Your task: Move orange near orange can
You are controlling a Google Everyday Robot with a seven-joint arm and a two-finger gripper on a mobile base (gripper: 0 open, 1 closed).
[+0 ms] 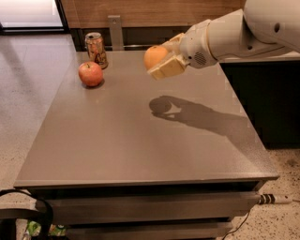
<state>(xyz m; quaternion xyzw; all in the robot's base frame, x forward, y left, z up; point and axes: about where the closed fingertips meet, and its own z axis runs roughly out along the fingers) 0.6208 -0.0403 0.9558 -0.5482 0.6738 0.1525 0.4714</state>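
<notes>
the gripper [159, 58] has its jaws clamped on the orange [154, 56], holding it in the air above the table [140, 140], right of the orange can [96, 49] and apple [91, 74].

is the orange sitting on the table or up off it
Up off it: the end effector, above the table's far side, is shut on the orange; their shadow falls on the tabletop below.

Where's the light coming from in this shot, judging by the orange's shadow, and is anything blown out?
Camera view: the gripper, shut on the orange, hangs above the far half of the table; their shadow lies apart on it, nearer the camera, so light likely comes from above and behind. The top-left corner is washed out white.
</notes>
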